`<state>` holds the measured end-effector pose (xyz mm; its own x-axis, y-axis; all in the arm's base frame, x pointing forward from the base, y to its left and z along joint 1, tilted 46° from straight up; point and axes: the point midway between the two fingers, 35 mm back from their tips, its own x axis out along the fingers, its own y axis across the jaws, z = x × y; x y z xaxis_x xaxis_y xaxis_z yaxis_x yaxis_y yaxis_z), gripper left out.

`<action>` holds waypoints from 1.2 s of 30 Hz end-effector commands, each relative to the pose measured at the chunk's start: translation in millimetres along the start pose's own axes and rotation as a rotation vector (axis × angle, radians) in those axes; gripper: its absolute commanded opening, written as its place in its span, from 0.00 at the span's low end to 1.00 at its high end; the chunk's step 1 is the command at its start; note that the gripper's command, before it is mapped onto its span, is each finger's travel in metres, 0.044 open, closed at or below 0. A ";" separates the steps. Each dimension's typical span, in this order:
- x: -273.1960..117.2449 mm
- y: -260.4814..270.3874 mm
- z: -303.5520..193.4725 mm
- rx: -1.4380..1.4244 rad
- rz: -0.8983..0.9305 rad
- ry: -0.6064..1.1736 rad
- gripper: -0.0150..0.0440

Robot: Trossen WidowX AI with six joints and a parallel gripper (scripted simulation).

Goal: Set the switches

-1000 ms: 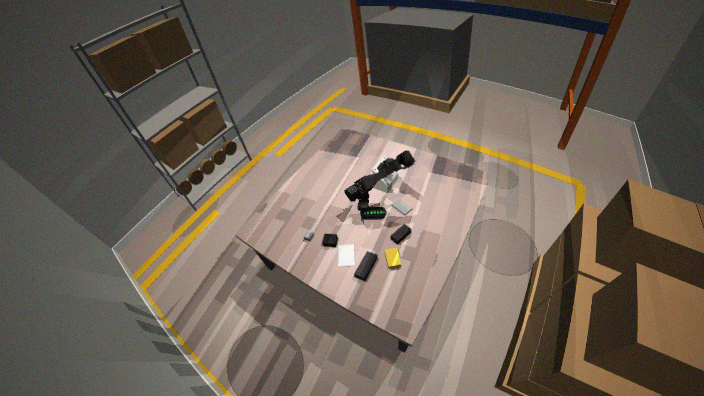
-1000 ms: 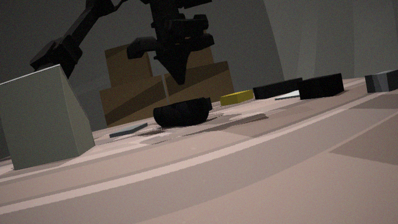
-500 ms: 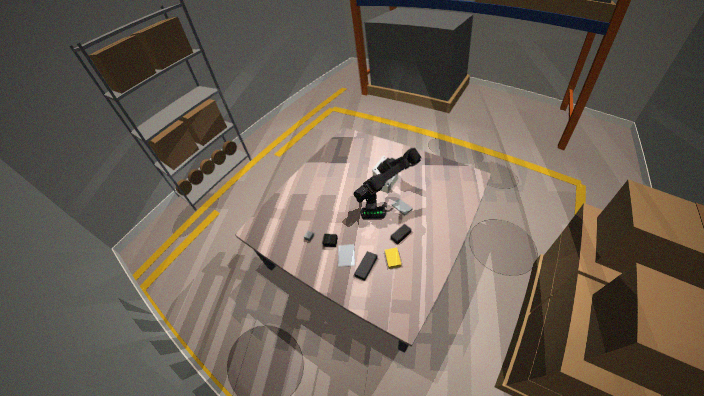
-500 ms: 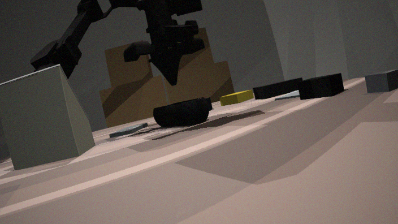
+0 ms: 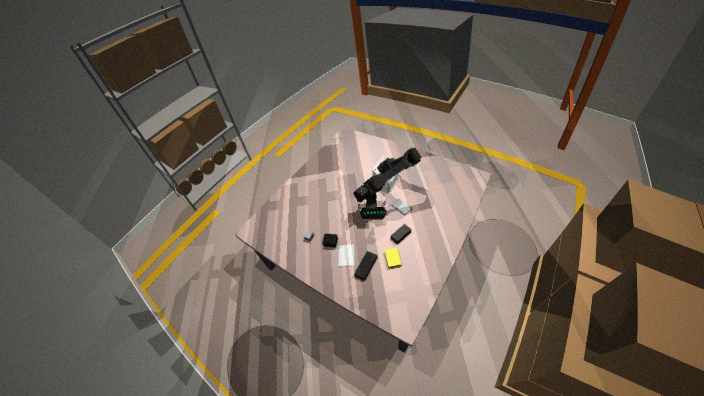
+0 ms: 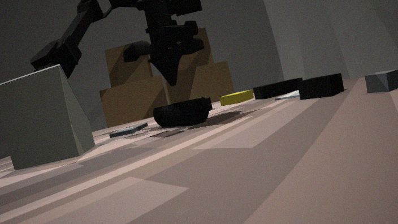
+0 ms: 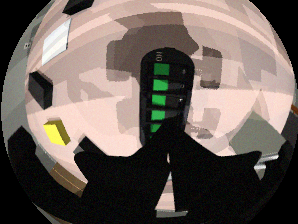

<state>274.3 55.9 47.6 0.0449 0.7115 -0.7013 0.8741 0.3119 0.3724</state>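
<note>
The dark grey controller unit [image 5: 373,214] [image 6: 182,114] [image 7: 172,92] sits base down on the bench, its row of rockers facing up. In the wrist view several green rocker ends show along the side marked ON, the one at the far end a darker green than those after it. Which ends are pressed down I cannot tell for sure. The near end of the row is hidden behind my fingers, and the label underneath is out of sight. My gripper [image 5: 371,204] [image 6: 173,84] [image 7: 166,125] is shut and empty, pointing down with its tips a little above the unit, not touching it.
A pale flat plate [image 5: 402,206] [image 6: 128,130] lies beside the unit. A grey-green box [image 6: 42,119] stands near the arm's base. Black blocks [image 5: 366,265] [image 5: 401,233] [image 5: 330,240], a yellow block [image 5: 393,257] [image 6: 237,98] [image 7: 56,132], a white sheet [image 5: 346,255] and a small grey block [image 5: 309,235] lie farther off.
</note>
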 end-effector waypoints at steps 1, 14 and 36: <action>0.2 -0.3 -0.8 0.005 0.000 0.003 0.25; 4.3 -7.1 1.0 0.001 0.028 0.000 0.25; 40.6 -52.5 0.2 0.008 0.205 0.001 0.25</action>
<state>233.2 64.0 4.2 0.2299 0.7567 -0.6120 0.8443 0.1578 0.5122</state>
